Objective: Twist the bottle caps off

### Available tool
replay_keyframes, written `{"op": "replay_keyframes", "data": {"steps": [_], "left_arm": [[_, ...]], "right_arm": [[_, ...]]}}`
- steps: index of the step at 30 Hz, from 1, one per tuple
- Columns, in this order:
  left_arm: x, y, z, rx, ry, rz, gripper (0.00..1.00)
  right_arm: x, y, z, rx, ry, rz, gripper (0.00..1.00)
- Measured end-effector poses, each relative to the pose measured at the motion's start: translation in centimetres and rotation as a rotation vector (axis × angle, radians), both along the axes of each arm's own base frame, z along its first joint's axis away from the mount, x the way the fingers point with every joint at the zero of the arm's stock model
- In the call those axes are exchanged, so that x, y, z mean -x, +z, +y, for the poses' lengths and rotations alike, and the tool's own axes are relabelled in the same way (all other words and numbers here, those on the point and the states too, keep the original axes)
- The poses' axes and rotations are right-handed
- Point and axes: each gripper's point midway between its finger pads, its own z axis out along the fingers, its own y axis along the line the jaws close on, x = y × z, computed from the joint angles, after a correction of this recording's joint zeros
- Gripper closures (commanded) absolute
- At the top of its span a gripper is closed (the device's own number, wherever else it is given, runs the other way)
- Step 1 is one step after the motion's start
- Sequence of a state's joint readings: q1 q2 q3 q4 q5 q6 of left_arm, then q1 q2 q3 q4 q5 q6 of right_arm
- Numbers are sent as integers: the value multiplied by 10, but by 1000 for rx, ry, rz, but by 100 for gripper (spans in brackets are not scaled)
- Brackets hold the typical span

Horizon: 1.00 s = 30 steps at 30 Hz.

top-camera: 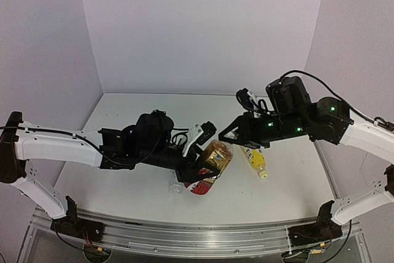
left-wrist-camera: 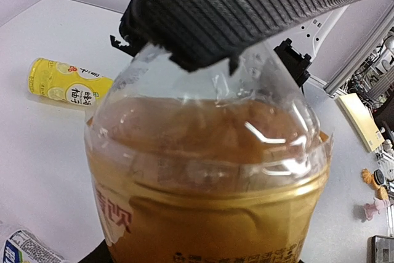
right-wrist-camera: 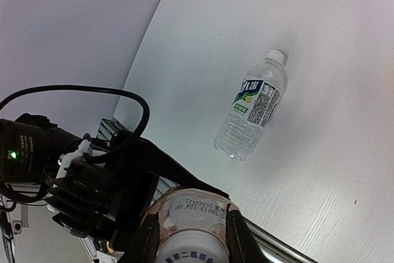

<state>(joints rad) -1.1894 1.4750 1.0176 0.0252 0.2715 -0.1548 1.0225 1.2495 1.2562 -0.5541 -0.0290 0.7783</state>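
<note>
My left gripper [top-camera: 198, 152] is shut on the short amber bottle [top-camera: 217, 156] with the red-beige label and holds it tilted above the table. That bottle fills the left wrist view [left-wrist-camera: 209, 195]. My right gripper [top-camera: 231, 137] is shut on its white cap [right-wrist-camera: 191, 249], with one dark finger on each side [right-wrist-camera: 237, 238]. The slim yellow bottle [top-camera: 256, 160] lies on the table right of the held bottle and also shows in the left wrist view [left-wrist-camera: 66, 83]. The clear bottle with the blue-white label [right-wrist-camera: 252, 106] lies on its side, capped, under my left arm [top-camera: 175, 186].
White walls close the table at the back and on both sides. A metal rail [top-camera: 184, 229] runs along the near edge. The left arm's black wrist and cable [right-wrist-camera: 80, 177] sit close behind the held bottle.
</note>
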Motion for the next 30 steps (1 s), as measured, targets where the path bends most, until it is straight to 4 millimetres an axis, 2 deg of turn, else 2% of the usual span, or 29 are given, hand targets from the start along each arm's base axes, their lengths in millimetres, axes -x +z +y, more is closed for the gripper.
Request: {"op": "replay_keyframes", "data": {"steps": [2,4,6,7,15,19,26,30], "left_arm": [[1,0,0,1,-3,1,61],[0,1,1,0,0,-5,62],[-2,0,3,-10,10,-16,62],[-3,-2,5,-22,17,-23,62],[-27,-33,31,-203,149,-103,65],[-35,-44,42,-276,184,-149,65],[-44,-50,44,-321,217,-183,65],[-48,-51,43,-328,232,-191,65]], "right_arm": [[0,0,0,0,-1,0,44],[0,-1,-1,0,-3,0,27],[0,-3,-3,4,-3,-5,17],[0,-5,-4,9,-4,-10,16],[-8,-20,-29,76,-86,-68,17],[-17,-24,-33,98,-139,-82,21],[-36,-38,-5,128,-182,-24,36],[-40,-45,2,127,-194,3,44]]}}
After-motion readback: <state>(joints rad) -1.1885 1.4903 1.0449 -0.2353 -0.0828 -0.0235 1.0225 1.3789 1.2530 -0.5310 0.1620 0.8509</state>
